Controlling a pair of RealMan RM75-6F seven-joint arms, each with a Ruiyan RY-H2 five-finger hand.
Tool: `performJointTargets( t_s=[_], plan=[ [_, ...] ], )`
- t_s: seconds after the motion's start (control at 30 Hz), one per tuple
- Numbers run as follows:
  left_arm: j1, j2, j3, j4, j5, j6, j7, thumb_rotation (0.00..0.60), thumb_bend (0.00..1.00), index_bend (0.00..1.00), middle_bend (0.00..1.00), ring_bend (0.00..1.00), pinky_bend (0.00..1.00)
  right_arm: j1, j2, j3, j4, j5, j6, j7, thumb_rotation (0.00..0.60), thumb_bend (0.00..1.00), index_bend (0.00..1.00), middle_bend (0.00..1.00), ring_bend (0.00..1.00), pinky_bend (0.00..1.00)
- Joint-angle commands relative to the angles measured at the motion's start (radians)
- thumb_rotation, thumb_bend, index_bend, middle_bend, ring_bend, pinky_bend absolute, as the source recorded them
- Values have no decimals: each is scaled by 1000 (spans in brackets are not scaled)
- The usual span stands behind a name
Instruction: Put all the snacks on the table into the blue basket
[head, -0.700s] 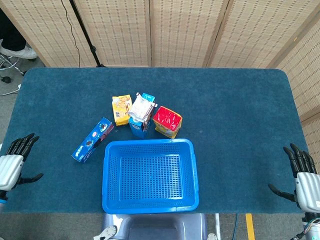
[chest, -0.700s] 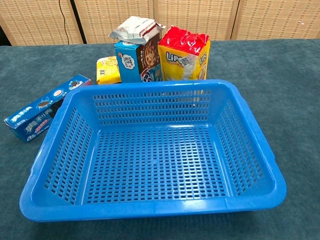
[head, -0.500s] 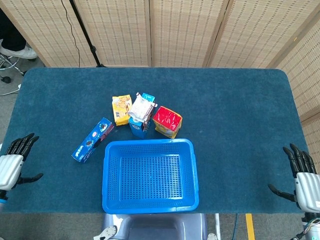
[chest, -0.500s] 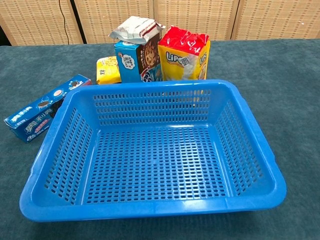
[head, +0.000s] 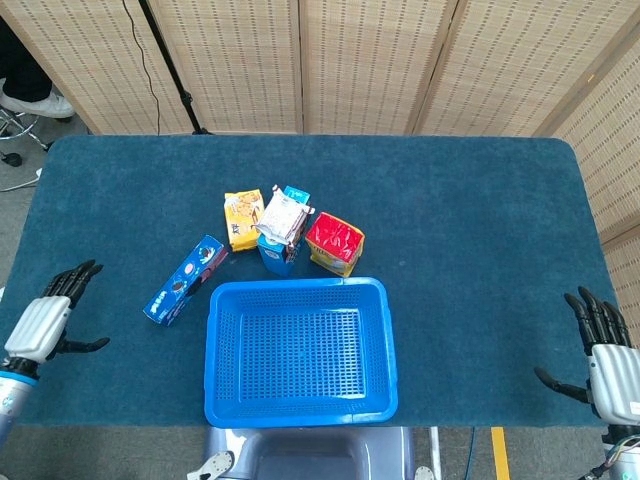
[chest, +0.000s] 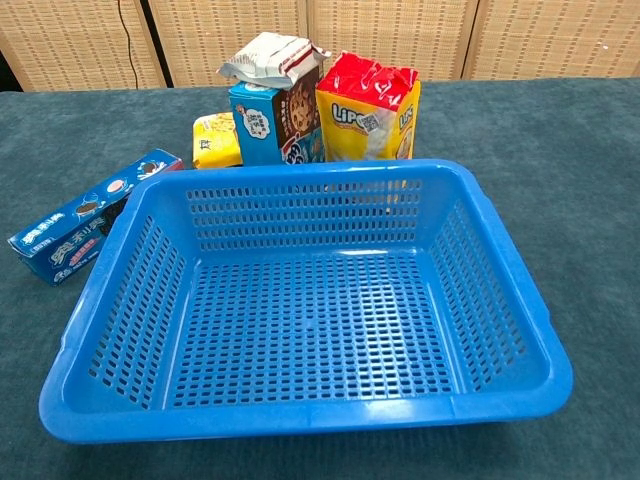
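The right hand waits at the table's edge while the left moves inward, snacks still outside the blue basket.

The left hand and right hand each hold nothing, fingers spread apart (neither shows in the chest view). The empty basket sits between them. Beyond it, nearer the left hand, lies a long blue cookie box; a yellow packet, an upright blue carton topped by a white pouch, and a red-and-yellow bag cluster just behind the basket's far rim.

A bright blue perforated basket sits on teal cloth near a red-and-yellow bag and a dark blue box.
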Motion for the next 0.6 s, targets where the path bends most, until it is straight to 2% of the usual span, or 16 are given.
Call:
performJointTargets(
  t_s=[0.03, 0.3, 0.6],
  plan=[
    [-48, -56, -18, 51, -6, -58, -56, 600, 93, 0, 0, 0, 23, 2, 3, 0, 5, 6, -8, 8, 600, 0, 0, 0, 0, 0],
    [-114, -187, -57, 120, -47, -120, -104, 600, 76, 0, 0, 0, 23, -1, 18, 3, 4, 2, 1, 44, 600, 0, 0, 0, 0, 0],
    [-177, -274, -86, 183, -152, -233, -47, 600, 76, 0, 0, 0, 22, -3, 33, 8, 6, 12, 3, 82, 600, 0, 0, 0, 0, 0]
  ],
)
